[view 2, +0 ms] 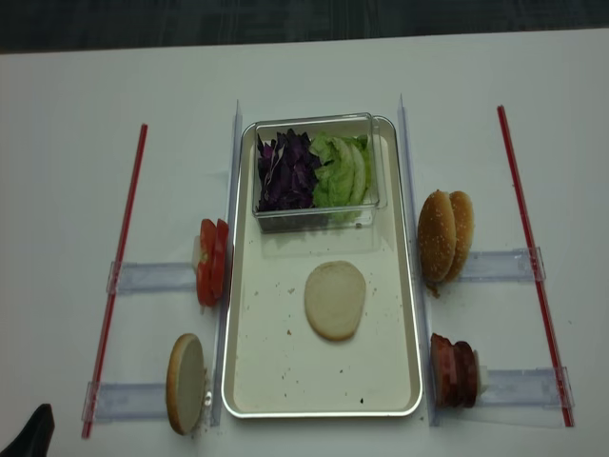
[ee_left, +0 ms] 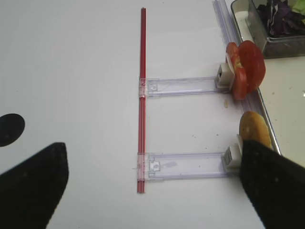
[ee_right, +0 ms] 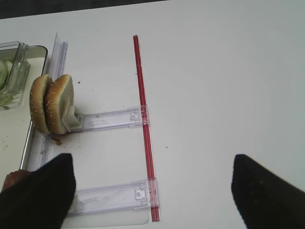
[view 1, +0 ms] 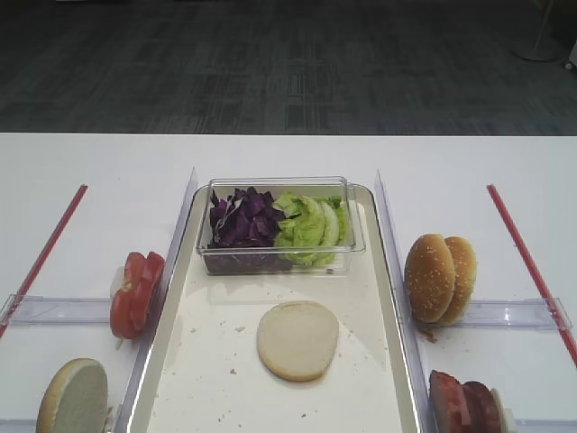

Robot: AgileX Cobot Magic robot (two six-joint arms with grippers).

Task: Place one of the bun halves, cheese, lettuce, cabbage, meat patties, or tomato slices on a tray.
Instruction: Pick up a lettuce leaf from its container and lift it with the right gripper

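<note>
So the long shiny silver metal tray (view 2: 411, 314) sits mid-worktop with one pale round bun half (view 2: 335, 300) lying flat in its middle, and behind that, at the tray's far end, a small clear plastic box (view 2: 314, 215) holding dark purple shredded cabbage (view 2: 288, 171) beside crinkled light-green lettuce (view 2: 341, 168). The right claw (ee_right: 152, 191) hangs wide open and empty over bare worktop by the right edge, well apart from the tray. The left claw (ee_left: 152, 183) looks spread open too, out by the left edge, with another bun half between it and the tray.
</note>
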